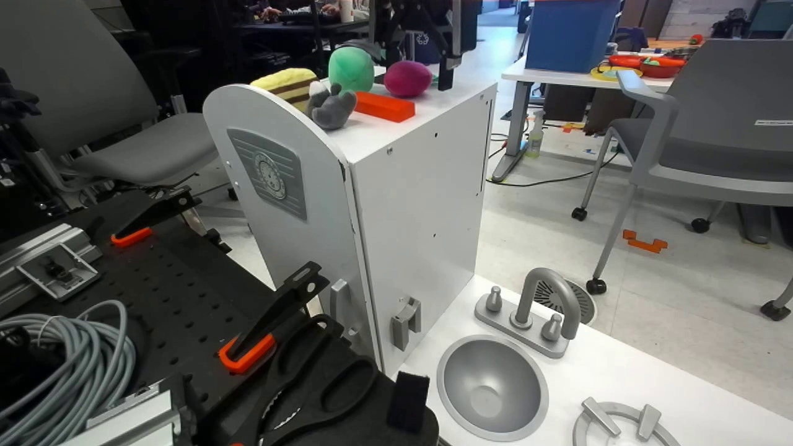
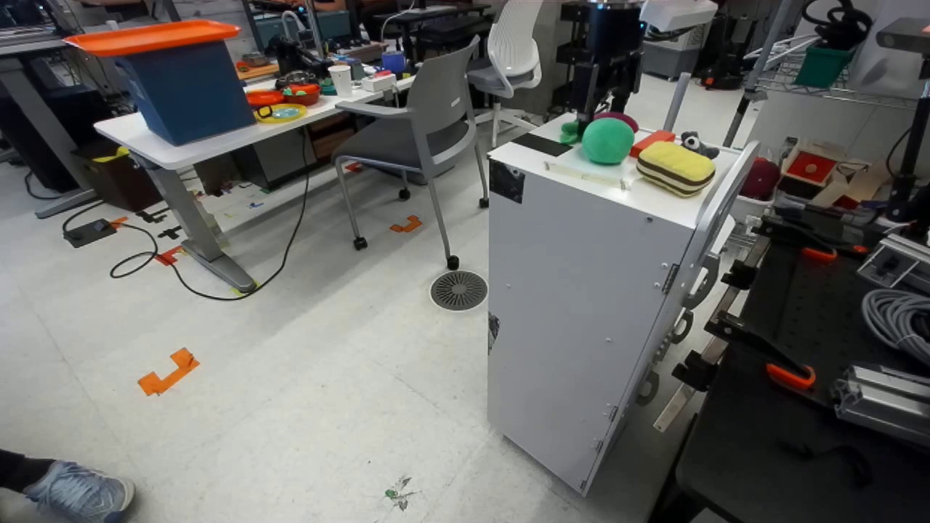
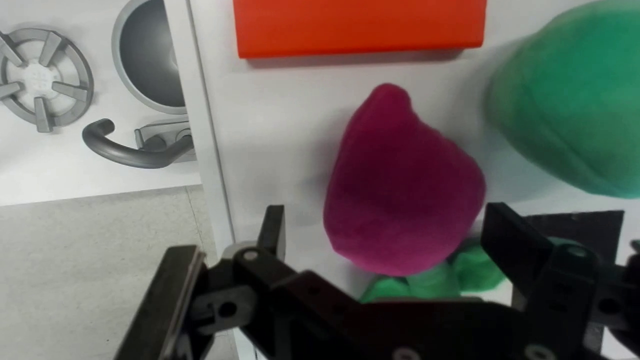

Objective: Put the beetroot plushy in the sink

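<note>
On the cabinet lies the beetroot toy, unheld; my jaws stand wide, presumably to fit around it.

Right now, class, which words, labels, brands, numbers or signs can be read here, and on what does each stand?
No words, brands or numbers can be read.
A white recycling sign: on a dark bin in the background.
Marks around the dial: on the grey panel; too blurred.
White label: on a grey chair; too small.
</note>
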### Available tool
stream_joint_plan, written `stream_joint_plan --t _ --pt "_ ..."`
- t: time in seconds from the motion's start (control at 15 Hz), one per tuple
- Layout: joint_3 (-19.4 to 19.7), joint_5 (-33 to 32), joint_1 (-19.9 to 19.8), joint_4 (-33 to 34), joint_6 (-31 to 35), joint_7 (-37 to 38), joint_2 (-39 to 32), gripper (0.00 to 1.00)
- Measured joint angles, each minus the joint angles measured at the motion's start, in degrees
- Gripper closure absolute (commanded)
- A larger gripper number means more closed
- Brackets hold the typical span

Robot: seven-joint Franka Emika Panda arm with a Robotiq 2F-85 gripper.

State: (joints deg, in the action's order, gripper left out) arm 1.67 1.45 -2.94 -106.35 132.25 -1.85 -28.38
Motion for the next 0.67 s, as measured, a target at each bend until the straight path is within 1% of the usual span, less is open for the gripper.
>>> stream_joint_plan --t 0.27,0.67 --pt "0.0 0.0 0.0 1.5 -0.5 0.1 -0.9 0.00" --pt "-0.4 0.0 0.2 1.7 -0.6 0.0 -0.9 0.00"
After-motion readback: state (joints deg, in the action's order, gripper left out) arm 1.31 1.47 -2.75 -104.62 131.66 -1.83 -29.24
